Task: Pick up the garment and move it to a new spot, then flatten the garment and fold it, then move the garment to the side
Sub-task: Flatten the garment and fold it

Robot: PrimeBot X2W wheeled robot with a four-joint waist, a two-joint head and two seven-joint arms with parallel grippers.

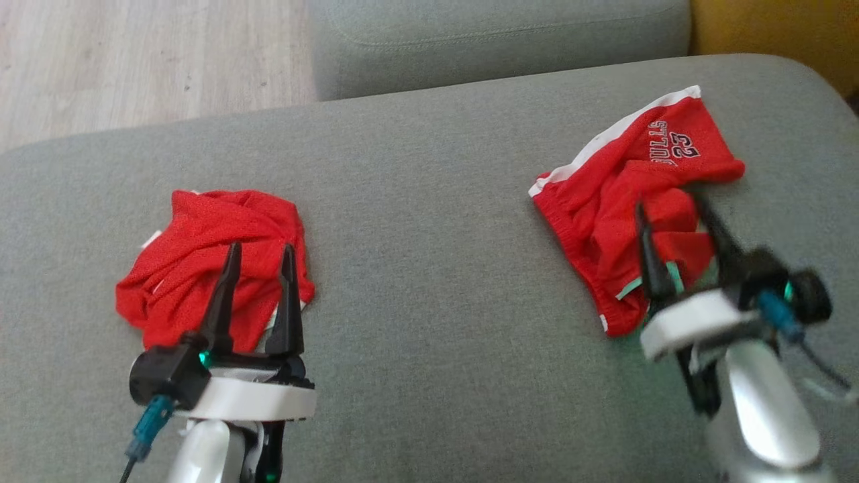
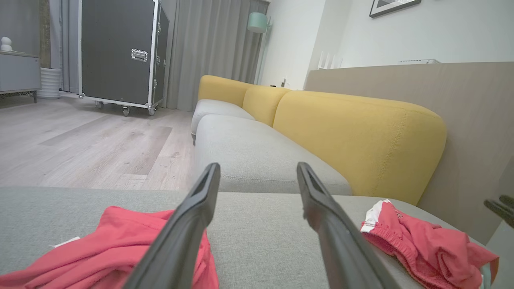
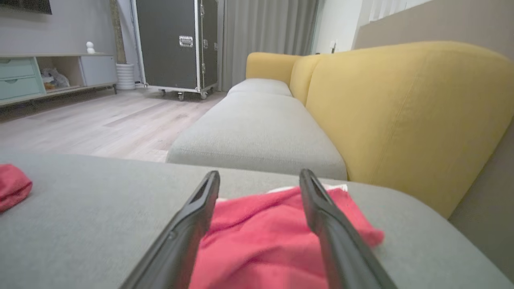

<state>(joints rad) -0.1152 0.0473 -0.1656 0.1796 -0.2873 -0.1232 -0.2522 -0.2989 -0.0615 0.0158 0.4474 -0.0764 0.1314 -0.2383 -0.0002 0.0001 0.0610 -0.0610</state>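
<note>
**Pinch a raised fold, not the cushion**

2 red garments lie well apart on the seat. In the head view a crumpled heap is at 9 o'clock and the shorts are at 2 o'clock. The left claw hangs wide over the heap's near edge. The right claw, blurred but also wide, is over the shorts' bunched middle. I cannot tell which garment goes first. Set the fingers astride a raised fold, pinch cloth alone, then lift straight.

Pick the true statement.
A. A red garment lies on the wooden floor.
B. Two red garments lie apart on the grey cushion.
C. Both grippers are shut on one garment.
B: the crumpled red garment lies by the open left gripper and the printed red garment by the open right gripper, with bare grey cushion between them.
</note>
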